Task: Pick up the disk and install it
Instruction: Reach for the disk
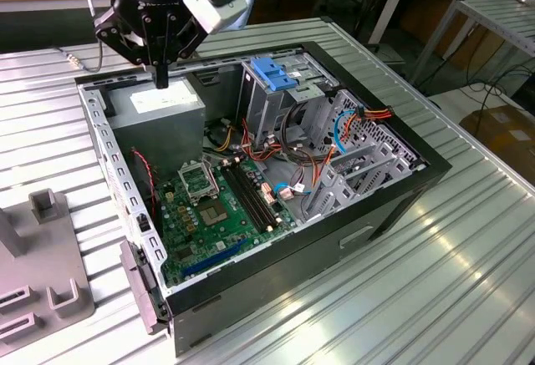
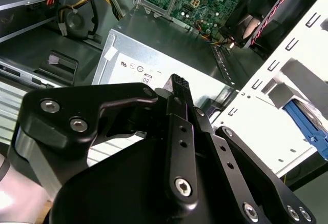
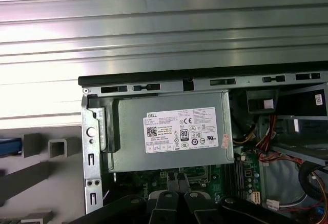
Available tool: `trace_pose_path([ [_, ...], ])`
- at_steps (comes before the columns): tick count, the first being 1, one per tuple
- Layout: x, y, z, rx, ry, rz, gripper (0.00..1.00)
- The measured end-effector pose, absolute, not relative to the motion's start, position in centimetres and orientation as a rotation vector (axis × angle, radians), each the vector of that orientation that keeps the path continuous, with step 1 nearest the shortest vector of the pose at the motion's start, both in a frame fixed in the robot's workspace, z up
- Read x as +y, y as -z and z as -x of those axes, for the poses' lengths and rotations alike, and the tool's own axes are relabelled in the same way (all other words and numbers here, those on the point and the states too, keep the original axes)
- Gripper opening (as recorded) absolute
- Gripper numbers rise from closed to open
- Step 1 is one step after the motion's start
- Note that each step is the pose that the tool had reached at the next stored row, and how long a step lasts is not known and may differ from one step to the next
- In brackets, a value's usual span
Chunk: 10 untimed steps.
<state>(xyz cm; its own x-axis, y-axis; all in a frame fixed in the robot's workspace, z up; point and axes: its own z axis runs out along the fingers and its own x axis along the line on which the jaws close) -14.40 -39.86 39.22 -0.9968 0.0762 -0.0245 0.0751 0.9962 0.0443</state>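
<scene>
My gripper hangs over the grey power-supply box at the far corner of the open computer case. Its black fingers are pressed together with nothing between them, as both wrist views show. Of the disk I see just a blue strip of its carrier, lying on the grey fixture outside the case wall; the same blue edge appears in the second wrist view. The gripper is well apart from it.
Inside the case are the green motherboard, bundled cables and an upright metal cage with a blue plastic top. The case stands on a ribbed metal table. A grey fixture sits at the exterior view's left.
</scene>
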Motion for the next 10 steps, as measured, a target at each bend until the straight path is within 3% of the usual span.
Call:
trace_pose_path([
  [10,-39.86,-39.2,14.97,3.112,-0.068,-0.118,0.1],
])
